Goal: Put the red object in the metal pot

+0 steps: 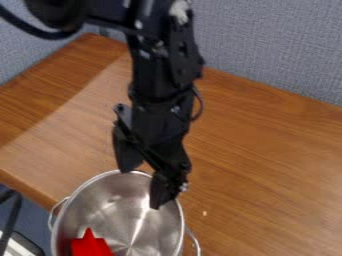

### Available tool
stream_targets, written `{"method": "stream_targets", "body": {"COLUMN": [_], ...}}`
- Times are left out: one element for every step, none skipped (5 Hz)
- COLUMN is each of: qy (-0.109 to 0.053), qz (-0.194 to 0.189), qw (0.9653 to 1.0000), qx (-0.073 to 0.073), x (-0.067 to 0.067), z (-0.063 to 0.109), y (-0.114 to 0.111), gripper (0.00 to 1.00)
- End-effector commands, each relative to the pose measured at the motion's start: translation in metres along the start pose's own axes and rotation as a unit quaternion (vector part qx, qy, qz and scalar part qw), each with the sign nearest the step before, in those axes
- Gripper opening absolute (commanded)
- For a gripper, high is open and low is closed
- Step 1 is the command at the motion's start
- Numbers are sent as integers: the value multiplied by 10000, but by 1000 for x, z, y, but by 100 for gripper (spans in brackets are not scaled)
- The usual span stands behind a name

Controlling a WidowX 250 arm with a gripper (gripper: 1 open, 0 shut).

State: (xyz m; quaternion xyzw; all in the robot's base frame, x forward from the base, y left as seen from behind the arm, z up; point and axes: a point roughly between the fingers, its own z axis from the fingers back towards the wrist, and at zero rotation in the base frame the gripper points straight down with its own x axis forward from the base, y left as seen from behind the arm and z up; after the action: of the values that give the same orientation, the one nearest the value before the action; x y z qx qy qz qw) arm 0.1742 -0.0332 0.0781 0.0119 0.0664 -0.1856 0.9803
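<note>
From here I can see the claw [150,184] open, pointing down over the far rim of the pot [124,214]. Its black arm [160,75] rises straight above it. Below the claw, on the near side, the red thing [90,244] lies inside the pot, down by the wall, well clear of the fingers. The pot's wire handles [195,241] stick out at its sides. Beyond the claw stretches the wooden table [267,150], and behind that a grey speckled panel [287,45].
</note>
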Motion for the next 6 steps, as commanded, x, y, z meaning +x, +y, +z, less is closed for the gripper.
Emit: {"method": "stream_targets", "body": {"qy": [-53,-26,-96,-193,-293,-316], "qz": [36,120,-109,-260,-176,-152], "qw": [10000,9999,9999,9994,9993,9993], "qx": [-24,60,91,140,174,137], "x": [6,5,-2,-14,-11,-11], "z": [-9,-21,-29,-29,-27,-24], "y": [-9,-11,-9,-6,3,9], "gripper": [100,100,100,100,100,100]}}
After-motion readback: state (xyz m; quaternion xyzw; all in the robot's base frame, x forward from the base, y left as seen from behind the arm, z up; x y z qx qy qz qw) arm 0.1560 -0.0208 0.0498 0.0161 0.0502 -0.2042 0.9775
